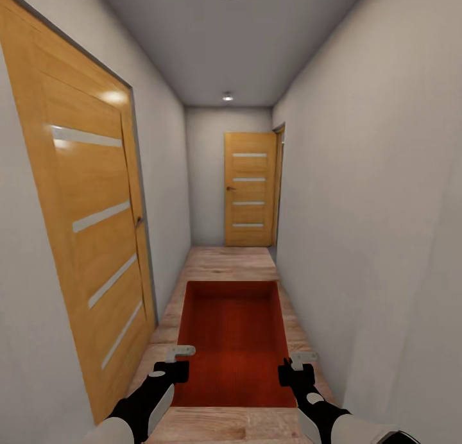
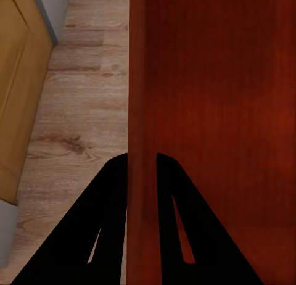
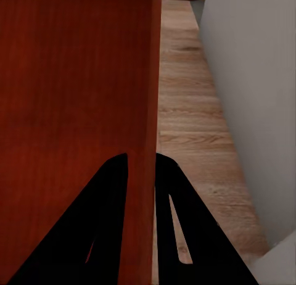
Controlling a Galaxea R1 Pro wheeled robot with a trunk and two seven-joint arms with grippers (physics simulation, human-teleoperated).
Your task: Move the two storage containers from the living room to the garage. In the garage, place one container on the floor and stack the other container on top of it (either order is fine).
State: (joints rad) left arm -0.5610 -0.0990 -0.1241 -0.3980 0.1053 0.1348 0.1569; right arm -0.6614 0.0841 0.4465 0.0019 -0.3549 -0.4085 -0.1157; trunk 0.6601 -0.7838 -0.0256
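An orange-red storage container (image 1: 231,341) hangs level in front of me above the wood-plank corridor floor, its open top up. My left gripper (image 1: 176,362) is shut on its left wall, with a finger on either side of the thin wall (image 2: 137,112). My right gripper (image 1: 296,367) is shut on the right wall (image 3: 152,100) in the same way. The left wrist view shows the bin's inside (image 2: 222,112), and the right wrist view shows it too (image 3: 68,112). The living room and the garage are out of view.
I am in a narrow corridor with pale walls. A closed wooden door (image 1: 83,226) lies close on the left, and another wooden door (image 1: 250,190) stands at the far end. The right wall (image 1: 385,239) runs close beside the bin. Light wood-plank flooring (image 1: 231,261) stretches ahead.
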